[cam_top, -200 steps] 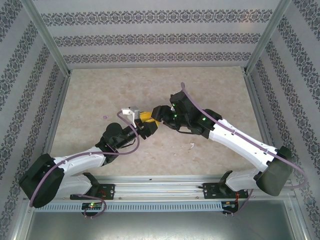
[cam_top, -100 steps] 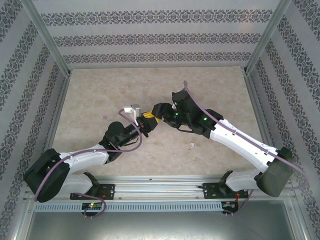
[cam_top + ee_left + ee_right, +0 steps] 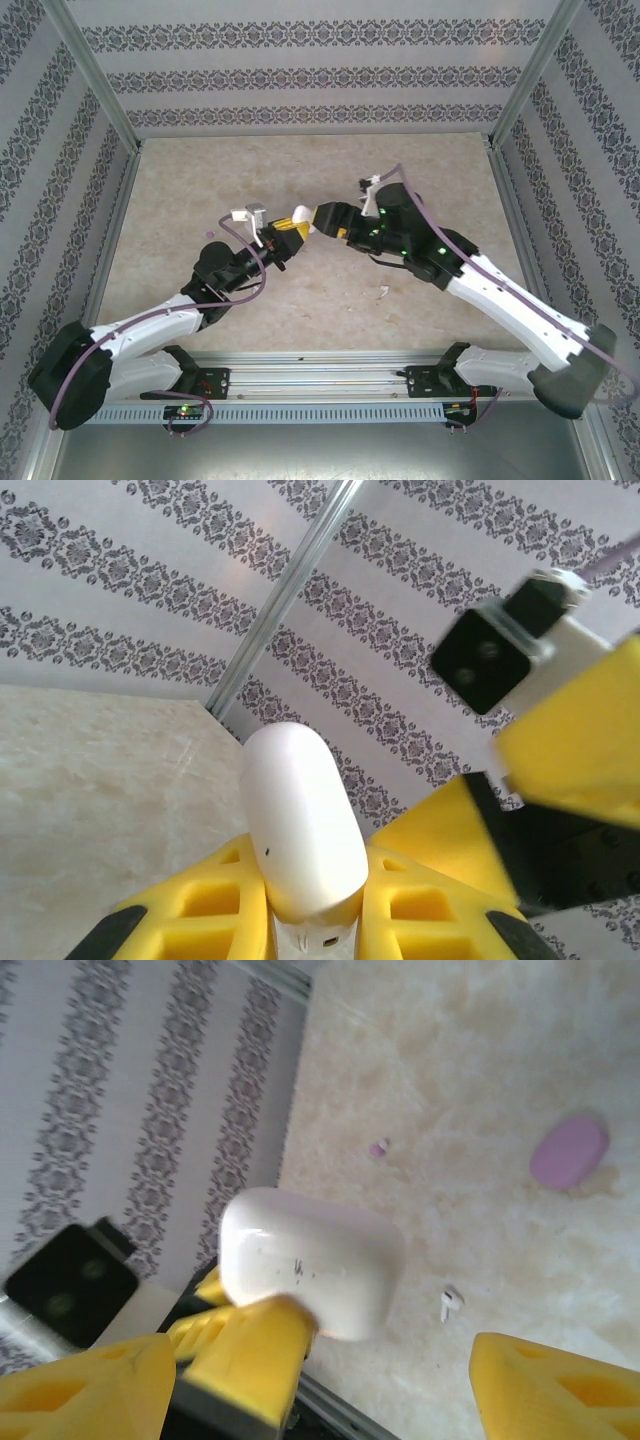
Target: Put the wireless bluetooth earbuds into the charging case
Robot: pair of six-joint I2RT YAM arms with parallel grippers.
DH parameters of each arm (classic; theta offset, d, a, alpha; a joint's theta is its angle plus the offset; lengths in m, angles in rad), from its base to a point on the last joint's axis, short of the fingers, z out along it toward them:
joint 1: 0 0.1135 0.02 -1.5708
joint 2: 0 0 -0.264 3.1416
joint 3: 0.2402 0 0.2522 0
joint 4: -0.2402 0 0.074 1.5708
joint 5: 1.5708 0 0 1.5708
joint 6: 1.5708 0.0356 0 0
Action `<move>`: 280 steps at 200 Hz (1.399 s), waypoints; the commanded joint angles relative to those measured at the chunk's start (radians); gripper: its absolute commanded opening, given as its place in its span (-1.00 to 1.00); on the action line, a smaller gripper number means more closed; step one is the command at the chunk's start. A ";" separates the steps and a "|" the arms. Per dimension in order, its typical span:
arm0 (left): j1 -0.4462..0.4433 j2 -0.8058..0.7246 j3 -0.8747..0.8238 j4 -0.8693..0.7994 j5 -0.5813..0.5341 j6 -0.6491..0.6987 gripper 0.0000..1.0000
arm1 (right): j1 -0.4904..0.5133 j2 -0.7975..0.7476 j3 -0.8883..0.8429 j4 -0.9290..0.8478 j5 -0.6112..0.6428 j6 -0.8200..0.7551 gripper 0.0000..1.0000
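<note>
Two arms lean in over the pale bench [image 3: 180, 180], the left arm [image 3: 150, 325] and right arm [image 3: 500, 295] meeting nose to nose above its middle. The left jaws are clamped on the lower end of the white charging case [image 3: 300, 820], whose rounded top stands clear above their yellow pads [image 3: 420, 900]; the case looks closed. The right jaws are spread wide and hold nothing, with the case just ahead of them, in line with the gap. A pink case [image 3: 568, 1150] lies on the bench well beyond the right jaws. One earbud [image 3: 450, 1303] lies loose on the bench below the right jaws and apart from both pairs; a second I cannot make out. A pink speck [image 3: 379, 1147] sits farther off. I'd judge the white case light, hard and glossy, apt to twist in a pinch. The earbud is lighter still and likely to skitter, so best nipped across its body.
</note>
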 commanded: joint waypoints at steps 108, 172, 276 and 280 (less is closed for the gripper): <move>0.082 -0.037 0.160 -0.007 0.381 -0.361 -0.96 | -0.147 -0.042 -0.130 0.425 -0.432 -0.096 0.27; 0.084 0.006 0.184 0.049 0.402 -0.398 -0.96 | -0.148 -0.024 -0.168 0.533 -0.499 -0.043 -0.06; 0.100 0.018 0.194 0.052 0.425 -0.401 -0.93 | -0.156 0.038 -0.156 0.580 -0.568 -0.038 -0.51; 0.105 0.014 0.189 0.048 0.425 -0.400 -0.92 | -0.157 0.037 -0.155 0.573 -0.568 -0.044 -0.53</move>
